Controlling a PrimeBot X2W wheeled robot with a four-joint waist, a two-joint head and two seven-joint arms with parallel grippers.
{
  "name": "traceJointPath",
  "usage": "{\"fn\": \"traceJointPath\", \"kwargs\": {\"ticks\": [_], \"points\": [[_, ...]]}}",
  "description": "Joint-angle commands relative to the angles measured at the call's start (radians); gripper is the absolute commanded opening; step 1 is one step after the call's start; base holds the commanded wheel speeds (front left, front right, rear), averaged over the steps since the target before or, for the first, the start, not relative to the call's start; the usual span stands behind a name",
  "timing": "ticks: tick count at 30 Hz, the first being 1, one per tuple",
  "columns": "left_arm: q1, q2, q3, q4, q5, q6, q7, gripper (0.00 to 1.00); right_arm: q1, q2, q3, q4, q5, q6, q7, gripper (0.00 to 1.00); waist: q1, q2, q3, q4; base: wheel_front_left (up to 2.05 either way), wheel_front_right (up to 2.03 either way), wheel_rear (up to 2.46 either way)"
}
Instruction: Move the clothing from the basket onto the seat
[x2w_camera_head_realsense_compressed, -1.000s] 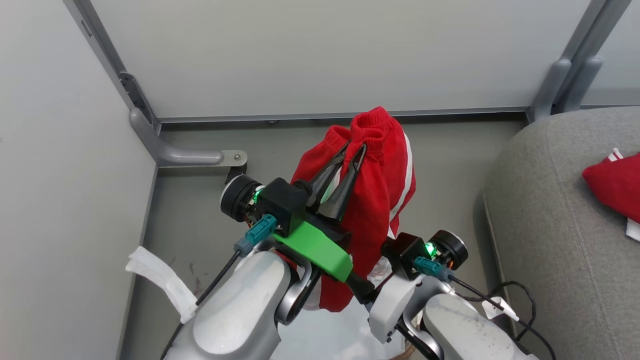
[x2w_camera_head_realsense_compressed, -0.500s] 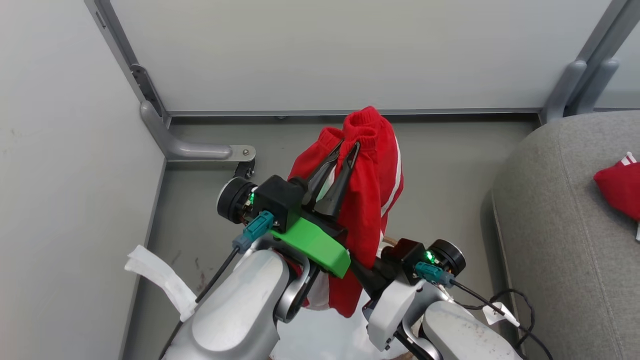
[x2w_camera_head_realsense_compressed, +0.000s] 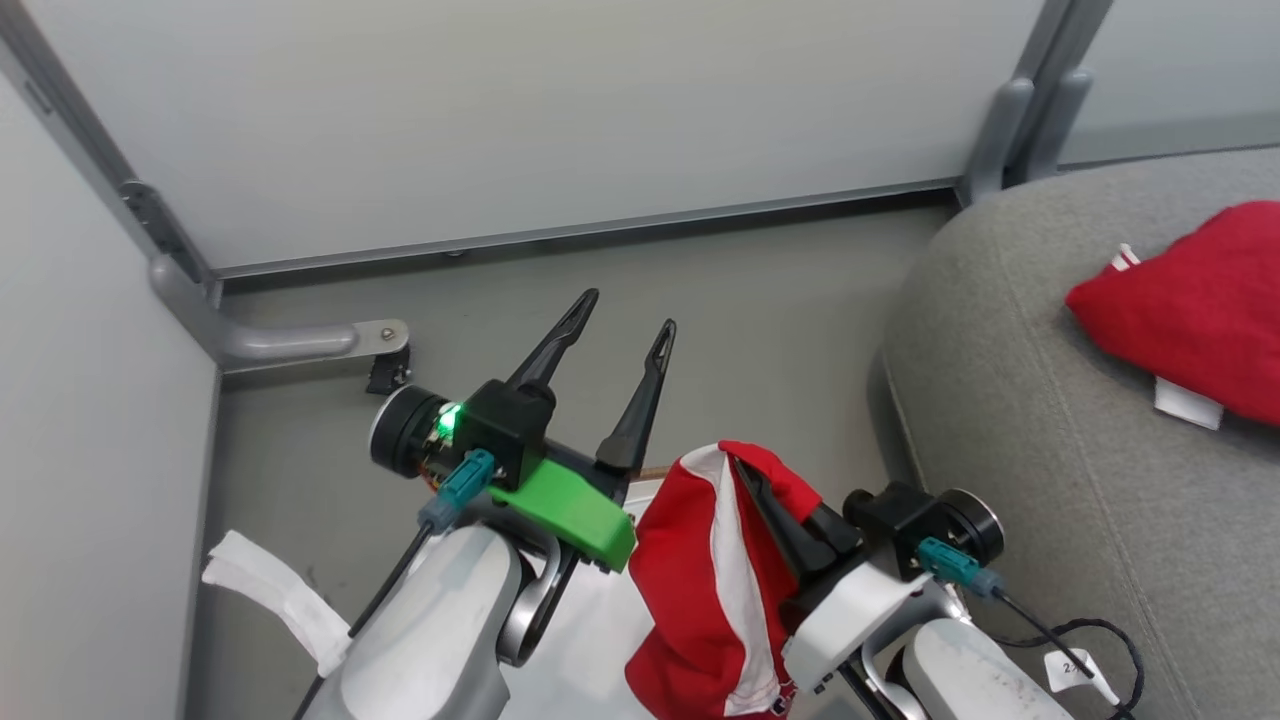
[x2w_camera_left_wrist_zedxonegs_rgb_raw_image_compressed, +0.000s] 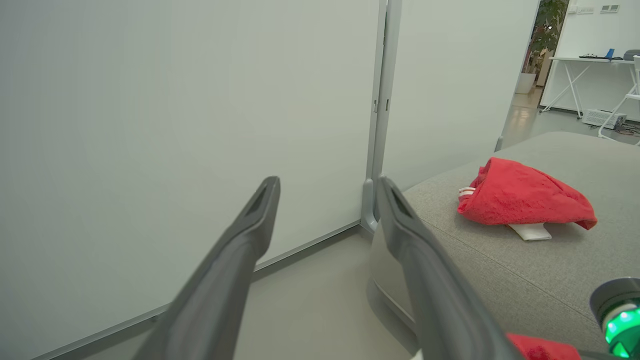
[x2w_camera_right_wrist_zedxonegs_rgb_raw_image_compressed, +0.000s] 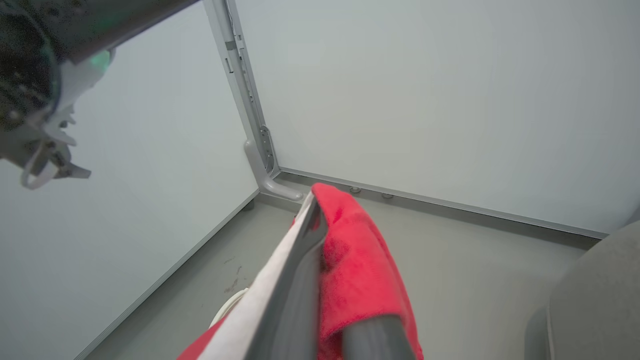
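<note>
Right gripper (x2w_camera_head_realsense_compressed: 742, 468) pinches bright red jersey garment (x2w_camera_head_realsense_compressed: 680, 600) (broad white band) at its fingertips; the garment drapes lengthwise down the fingers. Left gripper (x2w_camera_head_realsense_compressed: 629, 310) spread apart.

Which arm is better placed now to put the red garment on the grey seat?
The right. The right gripper is shut on the red garment and is on the side of the seat. The left gripper is open, holds nothing, and is farther from it.

Ahead of our left gripper (x2w_camera_left_wrist_zedxonegs_rgb_raw_image_compressed: 327, 182) we see pale partition walls (x2w_camera_left_wrist_zedxonegs_rgb_raw_image_compressed: 150, 100) joined at a grey metal post (x2w_camera_left_wrist_zedxonegs_rgb_raw_image_compressed: 382, 100), grey floor (x2w_camera_left_wrist_zedxonegs_rgb_raw_image_compressed: 310, 310) below, a white desk (x2w_camera_left_wrist_zedxonegs_rgb_raw_image_compressed: 585, 60) far right.
</note>
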Motion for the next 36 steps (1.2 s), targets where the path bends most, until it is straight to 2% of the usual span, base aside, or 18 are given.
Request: {"fn": "traceJointPath", "kwargs": {"ticks": [1, 13, 21, 30, 34, 36], "points": [[0.023, 0.012, 0.011, 0.003, 0.019, -0.009, 0.001, 1.0, 0.019, -0.003, -0.016, -0.021, -0.011, -0.001, -0.002, 0.0, 0.0001, 0.0, 0.021, -0.099, 0.0, 0.0, 0.0], [0.094, 0.024, 0.078, 0.018, 0.095, -0.043, 0.001, 1.0, 0.102, -0.003, -0.13, -0.124, -0.006, -0.001, -0.002, 0.0, 0.0001, 0.0, 0.047, -0.338, 0.0, 0.0, 0.0], [0.122, 0.016, 0.095, 0.024, 0.116, -0.054, 0.001, 1.0, 0.131, -0.003, -0.191, -0.156, 0.006, -0.001, -0.002, 0.0, 0.0001, 0.0, 0.051, -0.455, 0.0, 0.0, 0.0], [0.085, 0.011, 0.05, 0.042, 0.131, -0.06, 0.001, 1.0, 0.127, -0.003, -0.319, -0.237, -0.025, -0.001, -0.002, 0.0, 0.0001, 0.0, 0.094, -0.478, 0.0, 0.0, 0.0], [0.068, 0.032, 0.025, 0.038, 0.121, -0.059, 0.001, 1.0, 0.054, -0.003, -0.352, -0.277, -0.08, -0.001, -0.002, 0.0, 0.0001, 0.0, 0.136, -0.482, 0.0, 0.0, 0.0], [0.054, 0.055, 0.016, 0.029, 0.122, -0.059, 0.001, 1.0, -0.038, -0.029, -0.36, -0.307, -0.129, -0.001, -0.002, 0.0, 0.0001, 0.0, 0.177, -0.481, 0.0, 0.0, 0.0]]}}
